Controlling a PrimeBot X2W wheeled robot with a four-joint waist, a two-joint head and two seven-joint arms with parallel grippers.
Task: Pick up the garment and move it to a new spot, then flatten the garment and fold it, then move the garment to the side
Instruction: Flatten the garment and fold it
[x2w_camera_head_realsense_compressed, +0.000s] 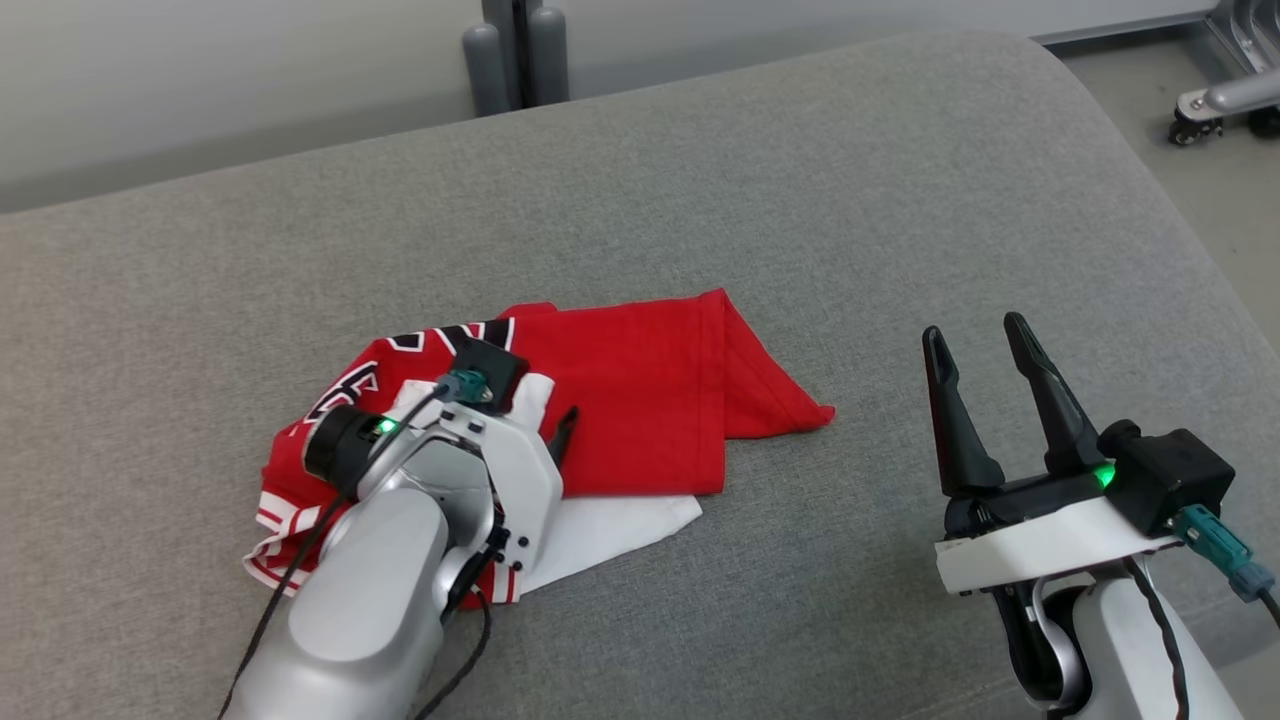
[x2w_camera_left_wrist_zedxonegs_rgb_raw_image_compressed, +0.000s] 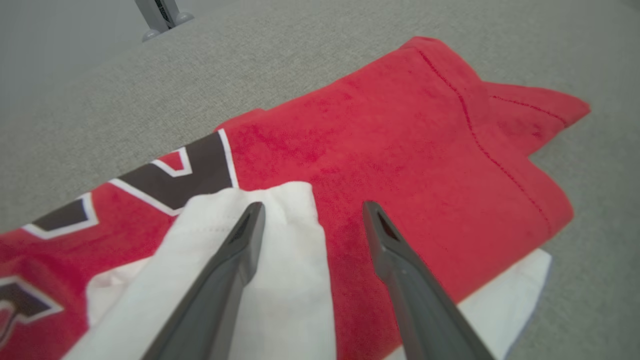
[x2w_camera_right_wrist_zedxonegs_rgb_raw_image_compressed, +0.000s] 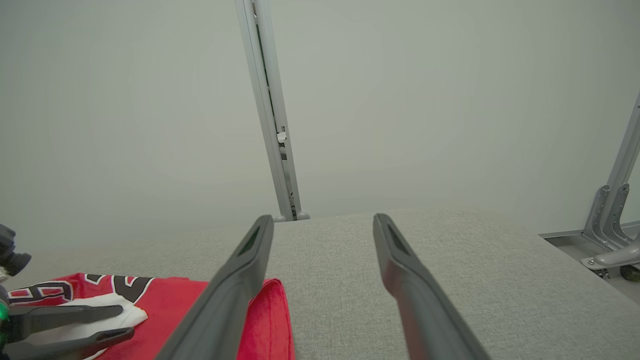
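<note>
The garment (x2w_camera_head_realsense_compressed: 640, 400), a red jersey with black-and-white lettering and white parts, lies folded on the grey cushion (x2w_camera_head_realsense_compressed: 900, 200), left of its middle in my head view. A white layer shows under its near edge and a red corner points out to the right. My left pincer (x2w_camera_left_wrist_zedxonegs_rgb_raw_image_compressed: 314, 207) hangs right over it, its fingers spread moderately and gripping nothing. In the left wrist view one finger (x2w_camera_left_wrist_zedxonegs_rgb_raw_image_compressed: 235, 260) lies across a white fold (x2w_camera_left_wrist_zedxonegs_rgb_raw_image_compressed: 295, 290) on top of the red cloth, and the other is over plain red. I cannot tell whether the tips press into the fabric. My right pincer (x2w_camera_head_realsense_compressed: 973, 330) stands well apart to the right, above bare cushion, its two dark fingers parted and empty, pointing toward the cushion's far edge. Beyond that edge a grey post (x2w_camera_head_realsense_compressed: 515, 50) rises against a pale wall (x2w_camera_right_wrist_zedxonegs_rgb_raw_image_compressed: 425, 100), and a wheeled metal frame (x2w_camera_head_realsense_compressed: 1225, 100) stands on the floor at the far right.
</note>
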